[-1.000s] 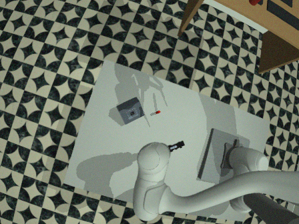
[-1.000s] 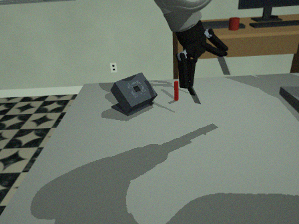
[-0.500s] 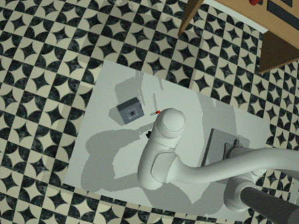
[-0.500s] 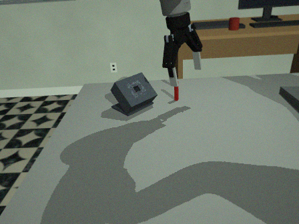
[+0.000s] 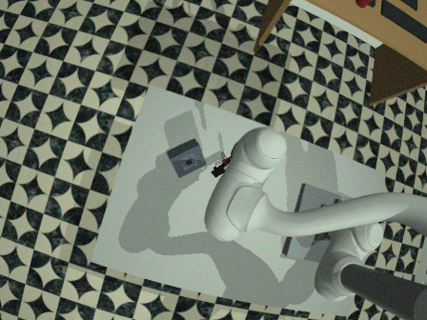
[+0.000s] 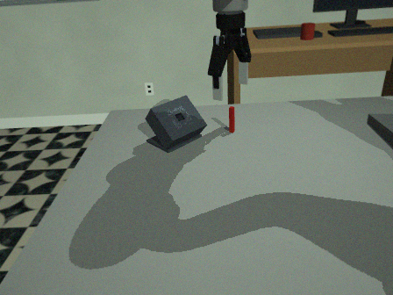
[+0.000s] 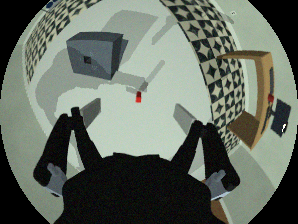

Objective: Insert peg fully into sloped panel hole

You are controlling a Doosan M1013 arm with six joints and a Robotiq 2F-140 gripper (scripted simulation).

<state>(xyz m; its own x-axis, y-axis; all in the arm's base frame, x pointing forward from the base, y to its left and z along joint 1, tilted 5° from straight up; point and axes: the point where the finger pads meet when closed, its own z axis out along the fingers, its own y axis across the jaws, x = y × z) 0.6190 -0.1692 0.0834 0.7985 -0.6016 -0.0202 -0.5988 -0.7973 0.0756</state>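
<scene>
A small red peg (image 6: 232, 118) stands upright on the grey table, just right of the dark grey sloped panel (image 6: 176, 121) with a square hole (image 6: 179, 116) in its face. My gripper (image 6: 229, 88) hangs open and empty well above the peg, fingers pointing down. In the wrist view the peg (image 7: 139, 98) lies ahead between my spread fingers, with the panel (image 7: 96, 55) to its upper left. From the overhead view the panel (image 5: 187, 158) shows left of the arm; the gripper (image 5: 219, 168) peeks out by the arm, with a bit of red at its edge.
A dark flat plate (image 6: 382, 125) lies at the table's right edge, where the arm's base stands (image 5: 310, 224). A wooden desk (image 6: 307, 53) with a red cup (image 6: 307, 31) stands behind the table. The checkered floor lies off the table's left edge.
</scene>
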